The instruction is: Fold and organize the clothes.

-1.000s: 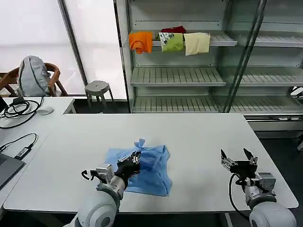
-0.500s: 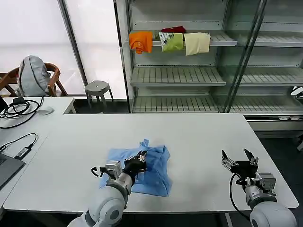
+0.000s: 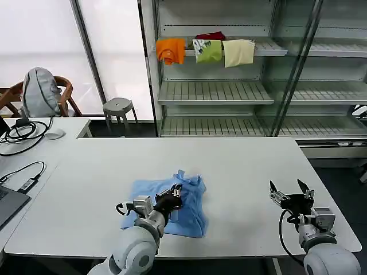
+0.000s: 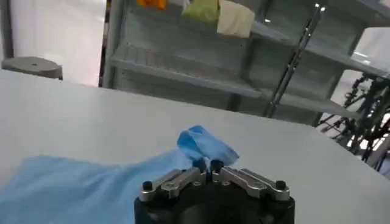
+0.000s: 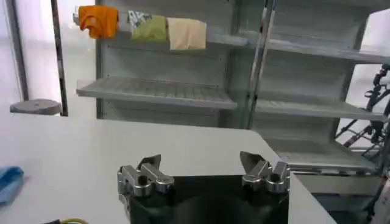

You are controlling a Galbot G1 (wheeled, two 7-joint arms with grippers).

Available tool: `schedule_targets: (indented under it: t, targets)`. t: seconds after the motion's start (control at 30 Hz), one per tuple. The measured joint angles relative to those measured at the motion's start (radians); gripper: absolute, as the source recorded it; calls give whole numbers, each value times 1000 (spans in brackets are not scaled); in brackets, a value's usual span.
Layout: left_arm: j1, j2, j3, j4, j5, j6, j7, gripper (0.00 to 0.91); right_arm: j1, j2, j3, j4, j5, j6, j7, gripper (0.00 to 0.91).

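A: Fabric first: in the head view the light-blue T-shirt [image 3: 166, 206] lies rumpled and partly folded on the white table [image 3: 229, 172], toward its near edge and a bit to the robot's left.

B: And the arms there?

A: The left gripper [image 3: 175, 193] sits over the middle of the shirt, fingers drawn together on a pinch of cloth. The right gripper [image 3: 291, 191] is well apart from the shirt, near the table's right near corner, fingers spread wide and holding nothing.

B: Behind the table?

A: A metal shelf rack [image 3: 229, 91] with orange, green and cream folded garments [image 3: 206, 50] on an upper shelf.

B: Left wrist view?

A: The left gripper [image 4: 209, 165] has its fingertips closed on a raised tuft of the T-shirt [image 4: 204, 143]; the rest of the shirt spreads flat over the table.

B: Right wrist view?

A: The right gripper [image 5: 204, 165] is wide apart over bare tabletop, with a corner of the T-shirt [image 5: 9, 182] far off at the frame's edge.
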Motion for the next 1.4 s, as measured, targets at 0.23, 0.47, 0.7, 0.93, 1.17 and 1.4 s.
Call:
schedule_targets:
  t: [0.23, 0.47, 0.7, 0.93, 1.17, 1.4]
  targets:
    - [-12, -15, 5, 15, 7, -1, 2, 20, -2, 2, 2, -1, 0, 0, -1, 907]
    - [-28, -29, 9, 35, 8, -8, 7, 20, -3, -5, 9, 3, 1, 1, -1, 907]
    - [-38, -39, 16, 55, 16, -7, 14, 907, -5, -3, 7, 3, 2, 1, -2, 907]
    - [-36, -37, 21, 57, 26, -24, 55, 907, -5, -8, 12, 4, 7, 1, -4, 907]
    - [-26, -30, 4, 34, 57, -86, 126, 907, -2, -7, 13, 10, 8, 1, -6, 907]
    - [-4, 19, -59, -25, 93, -134, 181, 907, 8, -13, 8, 6, 13, 1, -10, 907]
